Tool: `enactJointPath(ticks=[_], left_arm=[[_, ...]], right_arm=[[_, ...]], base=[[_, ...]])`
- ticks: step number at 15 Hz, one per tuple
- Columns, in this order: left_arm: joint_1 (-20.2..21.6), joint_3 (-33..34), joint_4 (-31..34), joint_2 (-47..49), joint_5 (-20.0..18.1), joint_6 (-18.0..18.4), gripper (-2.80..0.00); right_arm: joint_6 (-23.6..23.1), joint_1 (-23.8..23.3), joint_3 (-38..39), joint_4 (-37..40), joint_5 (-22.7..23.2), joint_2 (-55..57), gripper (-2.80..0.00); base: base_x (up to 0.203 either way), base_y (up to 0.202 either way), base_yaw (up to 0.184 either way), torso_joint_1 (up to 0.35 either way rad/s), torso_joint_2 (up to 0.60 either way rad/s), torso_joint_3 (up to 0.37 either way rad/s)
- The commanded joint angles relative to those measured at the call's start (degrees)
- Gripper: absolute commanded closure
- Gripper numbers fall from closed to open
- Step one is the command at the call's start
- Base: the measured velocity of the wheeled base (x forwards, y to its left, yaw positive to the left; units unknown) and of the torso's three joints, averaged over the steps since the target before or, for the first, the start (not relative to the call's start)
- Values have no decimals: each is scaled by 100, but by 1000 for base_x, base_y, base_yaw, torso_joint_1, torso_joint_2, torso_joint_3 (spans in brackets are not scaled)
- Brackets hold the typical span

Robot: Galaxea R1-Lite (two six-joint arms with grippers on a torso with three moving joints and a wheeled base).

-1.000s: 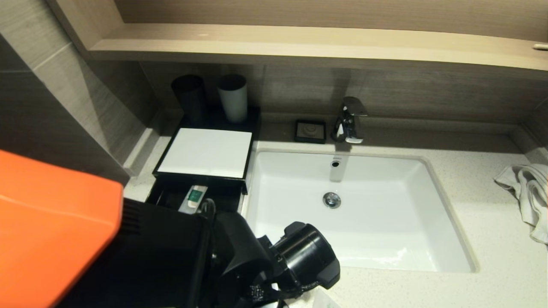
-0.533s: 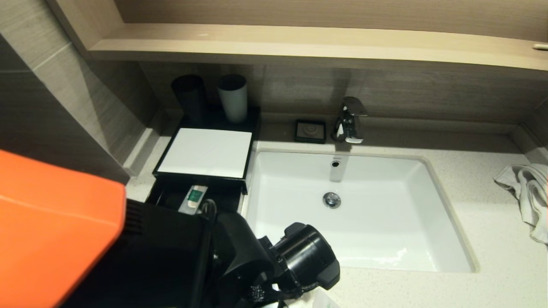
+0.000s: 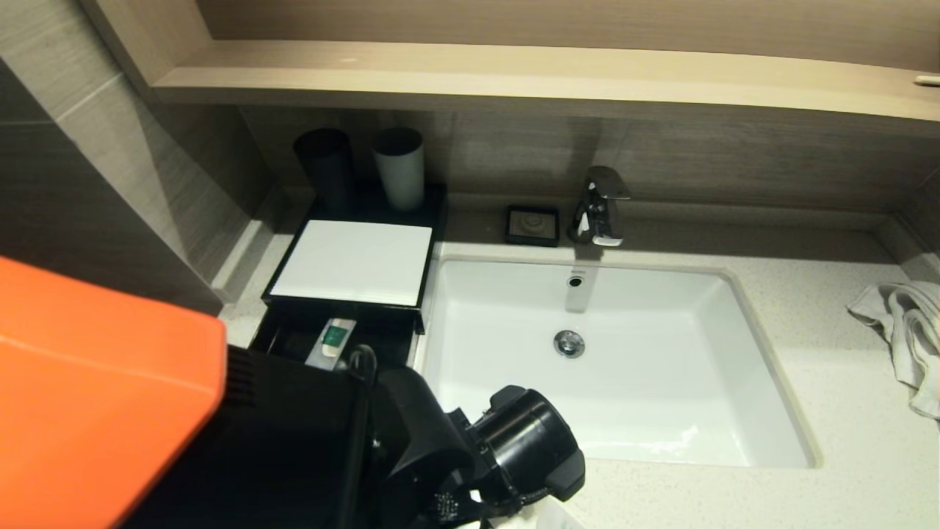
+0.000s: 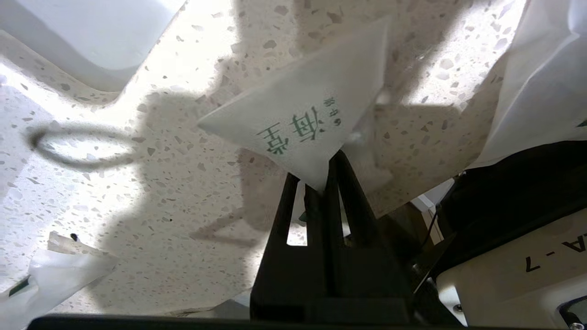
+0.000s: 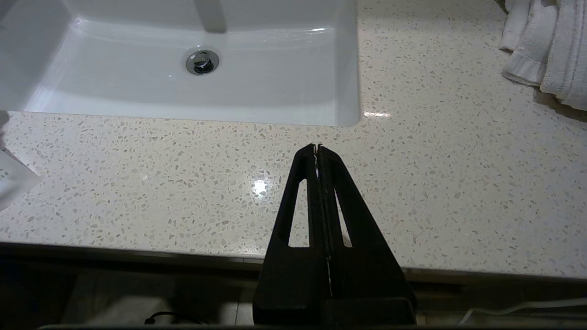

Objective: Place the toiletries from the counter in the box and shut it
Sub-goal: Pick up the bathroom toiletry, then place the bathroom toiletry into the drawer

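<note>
My left gripper (image 4: 321, 178) is shut on the corner of a white packet (image 4: 302, 117) with green characters, just above the speckled counter (image 4: 151, 192). A second packet (image 4: 46, 275) lies on the counter nearby, and a larger white one (image 4: 541, 82) is on the other side. In the head view the left arm (image 3: 455, 455) fills the lower left and hides its own fingers. The black box (image 3: 352, 261) stands left of the basin with its drawer pulled out. A green-labelled packet (image 3: 332, 339) lies in that drawer. My right gripper (image 5: 317, 149) is shut and empty over the counter's front edge.
The white basin (image 3: 624, 367) fills the middle of the counter (image 3: 844, 411). A faucet (image 3: 598, 206) and a black soap dish (image 3: 532, 224) sit behind it. Two tall cups (image 3: 400, 165) stand on the back of the box. A crumpled towel (image 3: 903, 323) lies at the far right.
The left arm has edged slightly right and down in the head view. Everything else stands as before.
</note>
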Motion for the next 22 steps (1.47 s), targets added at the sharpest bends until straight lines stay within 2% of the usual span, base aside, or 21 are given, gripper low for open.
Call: enactJointPath(ticks=[1, 11, 16, 22], left_arm=[[1, 9, 19, 24, 13, -7, 0], [28, -94, 0, -168, 39, -60, 0], [251, -725, 278, -243, 238, -70, 0], [663, -1078, 367, -114, 295, -69, 0]], right_arm=[[-1, 2, 1, 1, 2, 0, 0], [-1, -3, 1, 1, 2, 0, 0], [-1, 2, 1, 1, 2, 0, 0], [-3, 2, 1, 1, -5, 0, 0]], base=[[0, 0, 0, 0, 0, 0], [0, 0, 0, 0, 0, 0], [0, 0, 0, 0, 0, 0], [0, 0, 0, 0, 0, 0]])
